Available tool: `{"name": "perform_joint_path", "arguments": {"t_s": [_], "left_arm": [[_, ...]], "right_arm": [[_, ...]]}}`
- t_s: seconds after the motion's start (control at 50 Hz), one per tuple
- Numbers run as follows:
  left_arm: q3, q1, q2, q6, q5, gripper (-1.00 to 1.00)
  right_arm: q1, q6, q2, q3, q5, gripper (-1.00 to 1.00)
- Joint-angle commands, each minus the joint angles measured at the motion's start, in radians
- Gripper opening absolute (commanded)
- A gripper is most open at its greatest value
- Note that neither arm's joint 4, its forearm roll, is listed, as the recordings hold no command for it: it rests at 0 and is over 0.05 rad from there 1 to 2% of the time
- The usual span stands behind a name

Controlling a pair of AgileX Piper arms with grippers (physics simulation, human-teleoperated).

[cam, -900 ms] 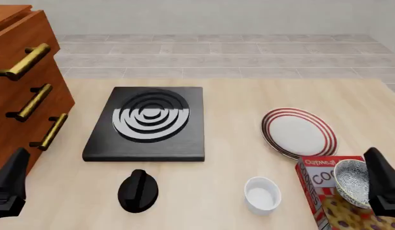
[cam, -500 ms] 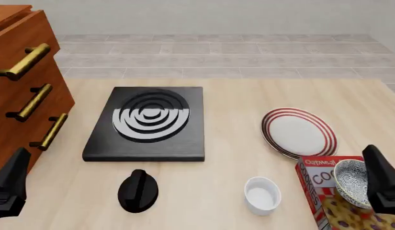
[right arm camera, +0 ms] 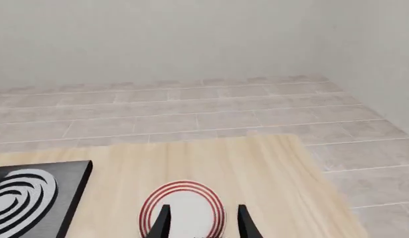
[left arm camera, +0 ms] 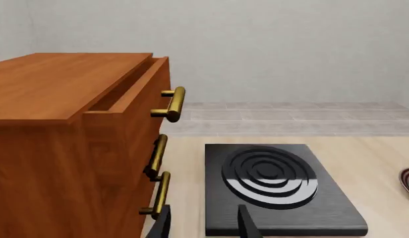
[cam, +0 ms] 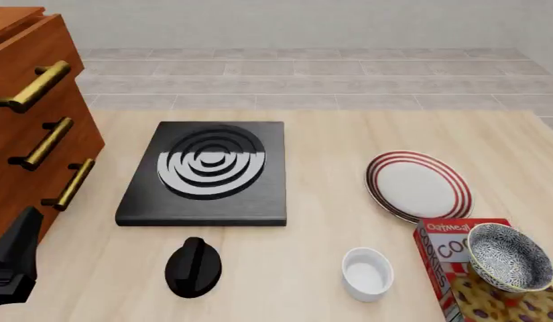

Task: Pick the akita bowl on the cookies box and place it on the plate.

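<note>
Speckled akita bowl (cam: 509,256) upright atop the cookies box (cam: 455,268), near the red-ringed plate (cam: 417,185); both the left gripper (left arm camera: 203,223) and right gripper (right arm camera: 201,220) released, empty; bowl probably rigid, light, breakable: pinch 1 rim edge.

The cookies box (cam: 464,272) bore "Oatmeal" in white on red, and below it "CO", the rest hidden by the bowl (cam: 509,256).

A blue-and-white speckled akita bowl (cam: 509,256) sits on the red cookies box (cam: 477,282); a white plate (cam: 418,186) ringed in red, a black stove plate (cam: 206,173) with grey rings, pale wood desk (cam: 330,137).
</note>
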Motion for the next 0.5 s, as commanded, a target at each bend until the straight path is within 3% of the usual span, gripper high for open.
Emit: {"name": "perform_joint_path", "arguments": {"t_s": [0.02,0.04,0.06,0.1,0.12,0.16,0.18,0.2,0.22,0.24,0.28,0.32,0.42,0.46,0.48,0.5], "left_arm": [[0.0,0.0,0.0,0.0,0.0,1.0],[0.0,0.0,0.0,0.0,0.0,1.0],[0.0,0.0,0.0,0.0,0.0,1.0],[0.0,0.0,0.0,0.0,0.0,1.0],[0.0,0.0,0.0,0.0,0.0,1.0],[0.0,0.0,0.0,0.0,0.0,1.0],[0.0,0.0,0.0,0.0,0.0,1.0],[0.0,0.0,0.0,0.0,0.0,1.0],[0.0,0.0,0.0,0.0,0.0,1.0],[0.0,0.0,0.0,0.0,0.0,1.0],[0.0,0.0,0.0,0.0,0.0,1.0],[0.0,0.0,0.0,0.0,0.0,1.0],[0.0,0.0,0.0,0.0,0.0,1.0],[0.0,0.0,0.0,0.0,0.0,1.0],[0.0,0.0,0.0,0.0,0.0,1.0],[0.0,0.0,0.0,0.0,0.0,1.0]], "right_arm": [[-0.064,0.047,0.217,-0.371,0.323,1.0],[-0.072,0.046,0.214,-0.394,0.338,1.0],[-0.114,0.018,0.22,-0.425,0.37,1.0],[-0.12,-0.032,0.226,-0.464,0.404,1.0],[-0.088,0.017,0.251,-0.491,0.446,1.0],[-0.035,0.036,0.281,-0.532,0.506,1.0],[-0.035,0.027,0.286,-0.548,0.523,1.0],[-0.057,-0.017,0.284,-0.564,0.526,1.0],[-0.066,0.018,0.295,-0.588,0.55,1.0],[-0.077,0.011,0.315,-0.594,0.57,1.0],[-0.07,0.049,0.338,-0.608,0.605,1.0],[-0.066,0.003,0.35,-0.609,0.628,1.0],[-0.086,0.017,0.388,-0.584,0.661,1.0],[-0.134,-0.028,0.399,-0.565,0.661,1.0],[-0.115,-0.001,0.403,-0.552,0.666,1.0],[-0.105,-0.022,0.401,-0.546,0.667,1.0]]}}
